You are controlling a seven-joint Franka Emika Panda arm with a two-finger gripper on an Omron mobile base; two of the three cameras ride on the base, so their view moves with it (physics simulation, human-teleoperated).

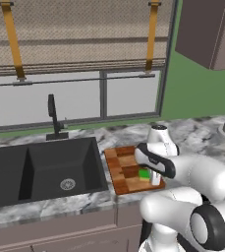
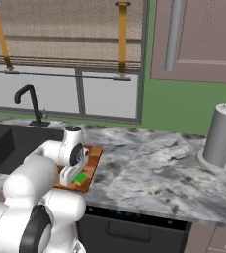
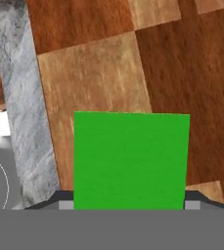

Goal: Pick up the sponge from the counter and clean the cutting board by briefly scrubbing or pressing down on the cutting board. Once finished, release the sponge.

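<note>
- Fingertips dark, one on each side of the sponge in the hand view, at 7 and 5 o'clock of its green face; both tips press against its edges, so the fingers are clamped on the sponge.
- Gripper points down over the cutting board in the left base view; sponge shows green over a yellow edge just under the hand.
- Sponge sits low over the board's near right part; whether it touches the wood, cannot tell.
- Hand view: cutting board of light and dark checkered blocks lies behind the sponge from 10 to 3 o'clock; a strip of the counter runs along the board's edge at 9 o'clock.
- Right base view: gripper with sponge at the board's near end; cutting board partly hidden by the arm.
- Counter, grey-white marble, carries the board; board lies just beside the black sink, at the board's 9 o'clock in the left base view.
- Black faucet stands behind the sink, toward 12 o'clock.
- Grey paper towel roll stands upright on the counter, well apart from the board, at 3 o'clock in the right base view.
- Window with a woven blind is farthest back.
</note>
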